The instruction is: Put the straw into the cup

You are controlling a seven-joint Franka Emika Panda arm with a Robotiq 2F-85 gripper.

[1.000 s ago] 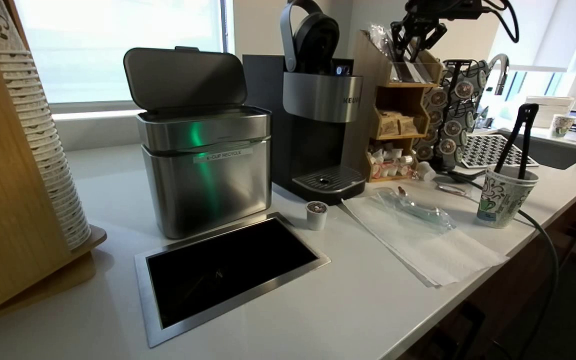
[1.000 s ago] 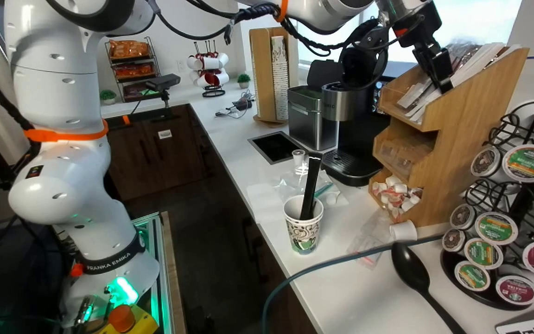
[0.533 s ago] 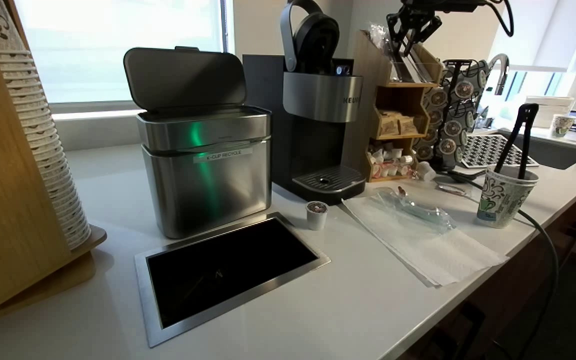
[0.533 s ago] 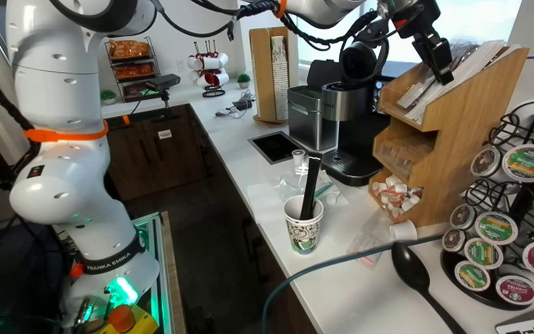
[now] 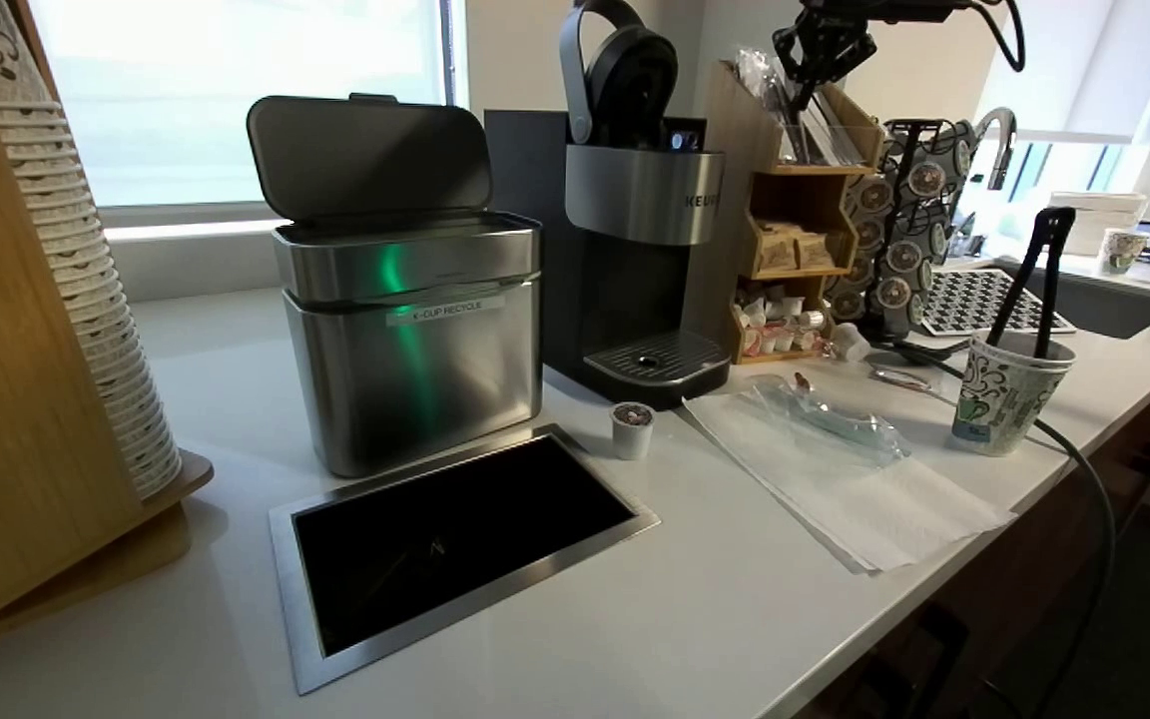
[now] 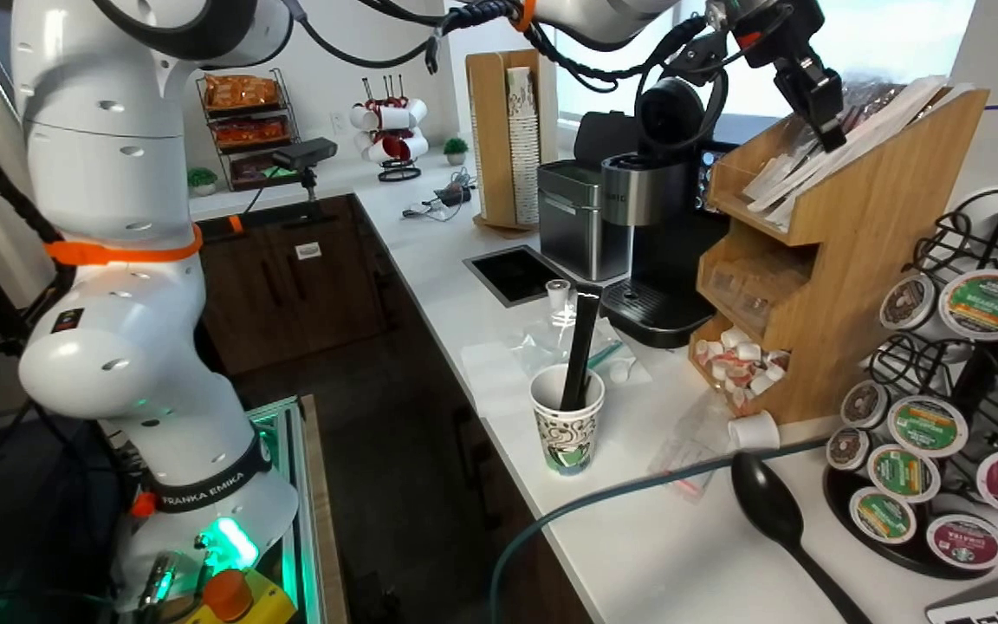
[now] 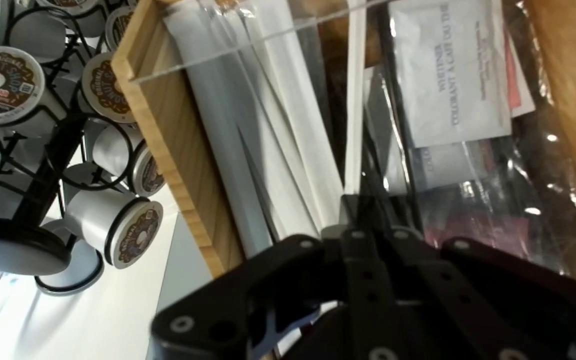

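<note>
- White counter (image 6: 681, 555) spreads below the gripper (image 7: 365, 211).
- Its fingers are drawn together, pinching a slim white straw (image 7: 355, 100).
- At the fingertips is a wooden organizer (image 6: 880, 243), its top compartment holding long white packets (image 7: 298, 100).
- Farther out, either side: coffee machine (image 5: 645, 195), pod rack (image 7: 48, 175).
- Well below and apart, a patterned cup (image 6: 568, 433) stands upright, holding black tongs (image 6: 581, 347).

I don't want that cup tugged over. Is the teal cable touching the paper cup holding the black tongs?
Apart: in an exterior view, a strip of white counter shows between the base of the paper cup and the teal cable.
</note>
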